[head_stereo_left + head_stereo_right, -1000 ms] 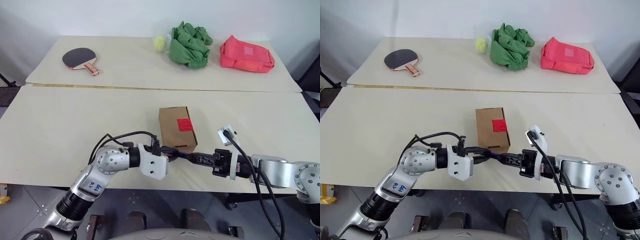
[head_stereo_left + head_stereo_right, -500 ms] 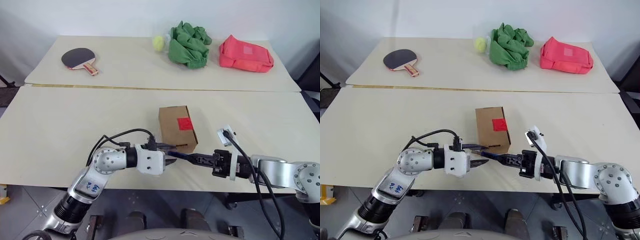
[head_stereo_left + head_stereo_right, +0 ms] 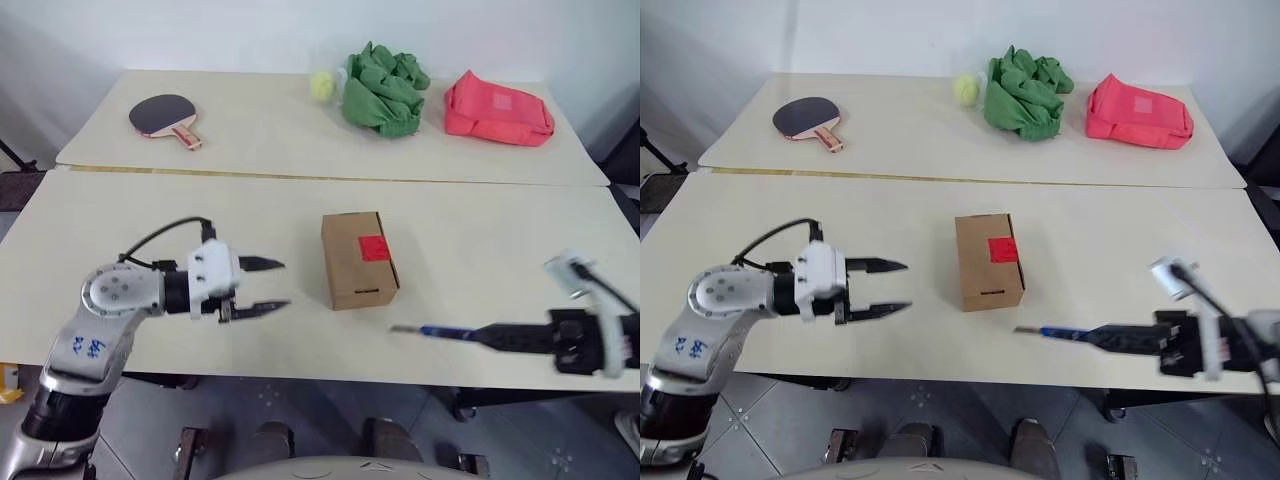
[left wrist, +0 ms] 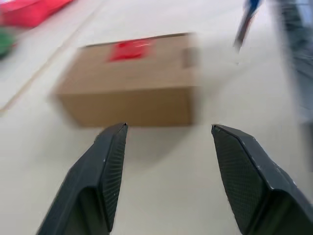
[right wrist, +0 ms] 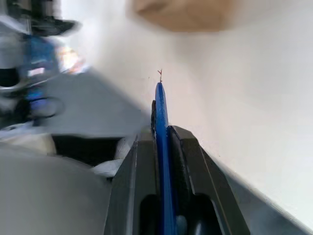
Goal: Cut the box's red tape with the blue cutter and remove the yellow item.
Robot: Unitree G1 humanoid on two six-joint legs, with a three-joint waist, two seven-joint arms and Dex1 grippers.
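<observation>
Item 1: my left claw [image 3: 268, 286], spread, empty. Item 2: my right claw [image 3: 505, 336], pinching the blue cutter [image 3: 430, 331]. Item 3: the box [image 3: 357, 259], red tape [image 3: 374, 248] on top, standing on the surface [image 3: 130, 220] between my 2 claws, touching neither.

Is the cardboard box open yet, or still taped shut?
Still shut. The box lies closed on the table, its red tape looking whole on top; the blue cutter is off to its side.

box [image 3: 356, 263] brown | tape [image 3: 373, 247] red | cutter [image 3: 441, 331] blue
</observation>
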